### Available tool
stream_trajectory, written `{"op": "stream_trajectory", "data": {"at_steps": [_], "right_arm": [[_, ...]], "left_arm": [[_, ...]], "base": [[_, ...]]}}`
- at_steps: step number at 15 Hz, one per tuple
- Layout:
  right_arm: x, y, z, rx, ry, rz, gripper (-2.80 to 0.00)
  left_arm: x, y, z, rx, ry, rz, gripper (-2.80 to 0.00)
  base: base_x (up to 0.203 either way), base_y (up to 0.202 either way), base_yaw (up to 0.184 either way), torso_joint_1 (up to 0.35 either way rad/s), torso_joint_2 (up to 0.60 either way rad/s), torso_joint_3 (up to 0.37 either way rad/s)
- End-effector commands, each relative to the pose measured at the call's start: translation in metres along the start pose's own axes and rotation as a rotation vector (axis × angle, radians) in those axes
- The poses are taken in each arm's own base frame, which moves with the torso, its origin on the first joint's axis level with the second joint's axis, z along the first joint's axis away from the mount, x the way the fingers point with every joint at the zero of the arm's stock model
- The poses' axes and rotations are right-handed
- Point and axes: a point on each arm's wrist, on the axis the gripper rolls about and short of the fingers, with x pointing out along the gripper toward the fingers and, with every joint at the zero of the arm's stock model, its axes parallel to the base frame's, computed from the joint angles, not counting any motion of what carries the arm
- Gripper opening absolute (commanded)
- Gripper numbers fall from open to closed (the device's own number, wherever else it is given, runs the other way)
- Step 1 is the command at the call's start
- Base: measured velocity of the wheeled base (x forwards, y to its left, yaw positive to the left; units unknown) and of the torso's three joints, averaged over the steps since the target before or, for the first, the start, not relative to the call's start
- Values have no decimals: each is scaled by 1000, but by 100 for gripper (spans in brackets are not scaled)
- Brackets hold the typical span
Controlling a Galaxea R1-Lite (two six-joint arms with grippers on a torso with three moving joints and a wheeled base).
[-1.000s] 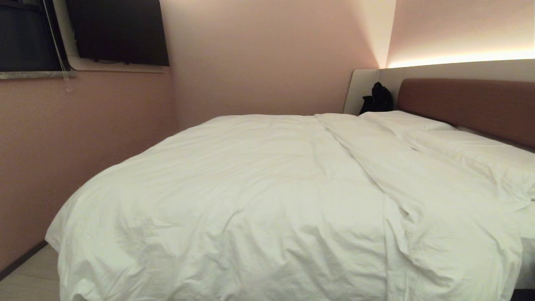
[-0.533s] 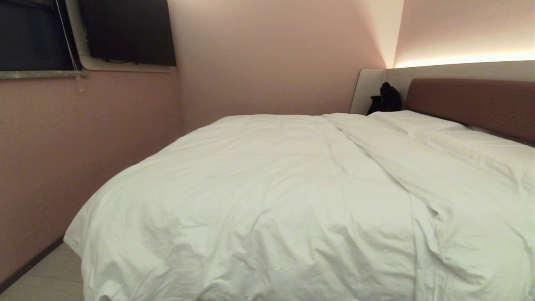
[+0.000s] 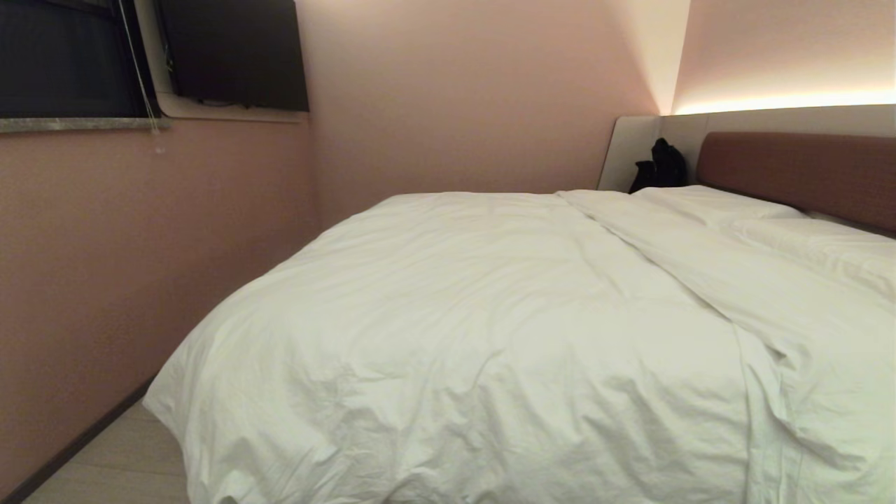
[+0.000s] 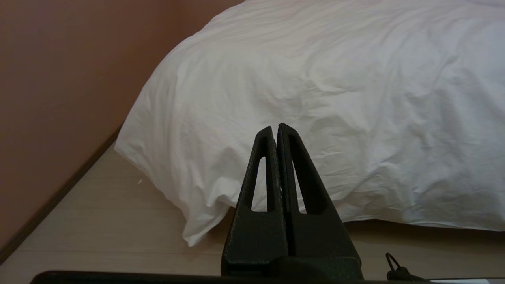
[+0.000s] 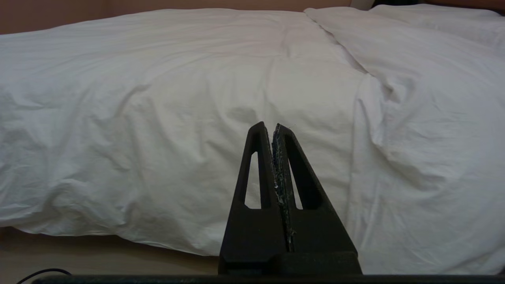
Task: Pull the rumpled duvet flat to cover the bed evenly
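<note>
The puffy white duvet [image 3: 476, 329] lies creased over the bed, hanging over its near side almost to the floor, with a long fold running toward the brownish-red headboard [image 3: 798, 175] at the right. Neither arm shows in the head view. My left gripper [image 4: 275, 128] is shut and empty, short of the duvet's [image 4: 315, 90] hanging near-left corner, above the floor. My right gripper [image 5: 269, 127] is shut and empty too, facing the duvet's [image 5: 197, 98] near side without touching it.
A pink wall [image 3: 105, 266] runs close along the bed's left side, leaving a narrow strip of pale wood floor [image 3: 112, 476]. White pillows [image 3: 721, 203] lie by the headboard. A black bag [image 3: 661, 164] sits in the far corner. A dark window [image 3: 63, 59] and screen [image 3: 234, 56] hang high left.
The whole head view has shifted: bed and wall slid to the right in the picture, so the camera has turned or moved left. The duvet itself has not moved.
</note>
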Motion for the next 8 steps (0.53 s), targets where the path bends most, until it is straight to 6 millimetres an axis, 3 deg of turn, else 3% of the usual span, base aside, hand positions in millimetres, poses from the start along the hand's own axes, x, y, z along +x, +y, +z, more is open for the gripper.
{"op": "stream_trajectory", "data": {"at_steps": [1, 8], "right_arm": [[0, 0, 0, -1, -2, 1, -280], [0, 0, 0, -1, -2, 1, -280]], "left_arm": [[0, 0, 0, -1, 0, 0, -280], [0, 0, 0, 1, 0, 0, -280]], "base": [[0, 195, -1, 4, 0, 0], [0, 194, -2, 3, 1, 1]]}}
